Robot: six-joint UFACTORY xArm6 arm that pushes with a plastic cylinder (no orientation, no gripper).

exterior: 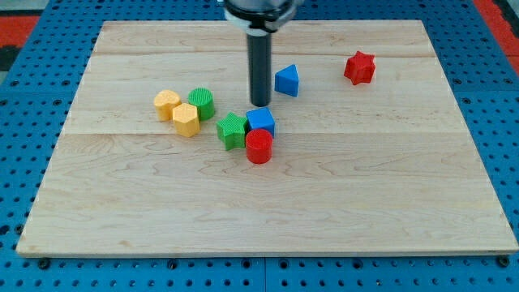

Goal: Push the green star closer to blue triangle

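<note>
Camera view, single frame. Green star is seen lying on the wooden bench, slightly to the view's left of the board's centre. It touches, or all but touches, the blue cube on its right side. A red cylinder sits just below the blue cube, in contact with it and close to the star's lower right.

Blue triangle is placed up and to the right of the star, apart from it, with the blue cube and the rod between the two.

My tip is noted at the lower end of the dark rod, just above the blue cube's top edge, up and right of the green star and down and left of the blue triangle. Contact with any block cannot be confirmed. No jaws are fitted to this arm, so an open or closed state does not apply.

To the star's upper left, a green cylinder is recorded, with a yellow hexagonal block touching it and a second yellow block farther left. A red star lies well apart near the view's top right.
</note>
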